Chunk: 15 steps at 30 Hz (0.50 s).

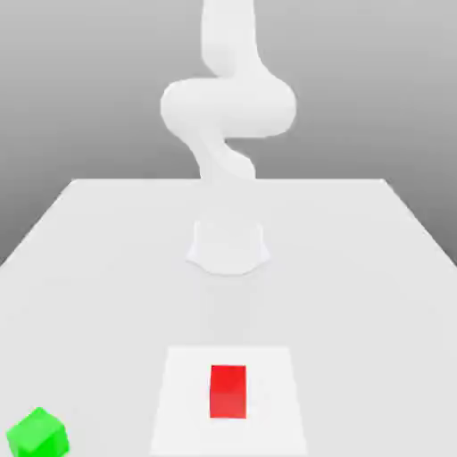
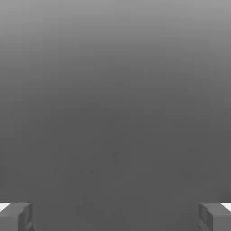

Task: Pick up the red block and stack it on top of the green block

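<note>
The red block (image 1: 228, 391) sits on a lighter white square patch (image 1: 183, 393) near the table's front edge, roughly at the middle of the exterior view. The green block (image 1: 37, 435) rests at the front corner on the exterior view's left, well apart from the red one. The white arm (image 1: 228, 107) rises from its round base (image 1: 228, 245) at the middle of the table, far behind both blocks. In the hand view my gripper (image 2: 115, 216) is open, its two grey fingertips (image 2: 16, 216) set wide apart with nothing between them, against plain grey background.
The white table (image 1: 357, 268) stretches wide around the base, with its far edge behind the arm and its side edges slanting toward the front. A plain grey backdrop lies beyond.
</note>
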Each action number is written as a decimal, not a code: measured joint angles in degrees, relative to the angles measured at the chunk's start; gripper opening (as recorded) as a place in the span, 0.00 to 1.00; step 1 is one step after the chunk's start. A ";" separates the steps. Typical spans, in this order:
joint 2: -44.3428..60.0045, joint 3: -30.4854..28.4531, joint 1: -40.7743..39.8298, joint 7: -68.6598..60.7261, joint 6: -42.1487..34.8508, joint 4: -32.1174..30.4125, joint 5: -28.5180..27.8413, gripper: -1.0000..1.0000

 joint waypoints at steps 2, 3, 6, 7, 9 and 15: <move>4.43 0.07 -0.07 0.03 2.26 -1.83 0.00 0.50; 6.55 0.06 -0.07 0.07 3.33 -2.70 -0.03 0.50; 12.82 0.07 -0.09 0.17 6.51 -5.29 -0.10 0.50; 14.90 0.09 -0.10 0.19 7.58 -6.15 -0.11 0.50; 19.05 0.11 -0.13 0.24 9.71 -7.87 -0.12 0.50; 31.52 0.12 -0.17 0.34 16.05 -13.02 -0.15 0.50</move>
